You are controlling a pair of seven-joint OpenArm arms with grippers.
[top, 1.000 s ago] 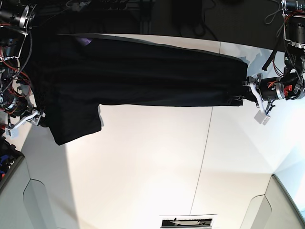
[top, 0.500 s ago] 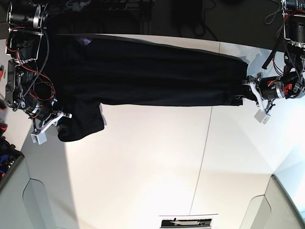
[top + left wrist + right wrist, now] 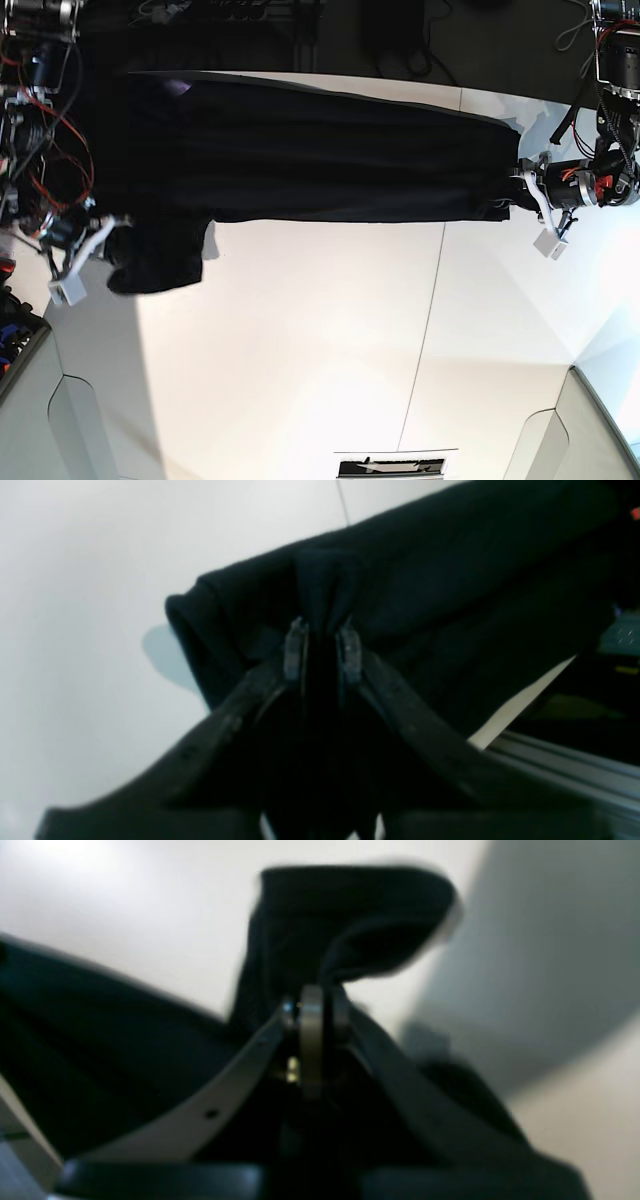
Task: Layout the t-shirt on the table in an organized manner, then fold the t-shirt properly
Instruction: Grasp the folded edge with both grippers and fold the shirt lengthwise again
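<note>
Underneath, white seamed table point(image 3: 300, 350), both grippers point(image 3: 515, 195) point(image 3: 110, 240) clamped on black t-shirt point(image 3: 320, 150).

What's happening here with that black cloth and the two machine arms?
A two-armed robot is handling a black t-shirt stretched long across a white table. The left gripper is pinched shut on a bunched fold at one end of the shirt. The right gripper is shut on fabric at the other end, by the sleeve, which hangs crumpled. The shirt is not yet neatly folded.
</note>
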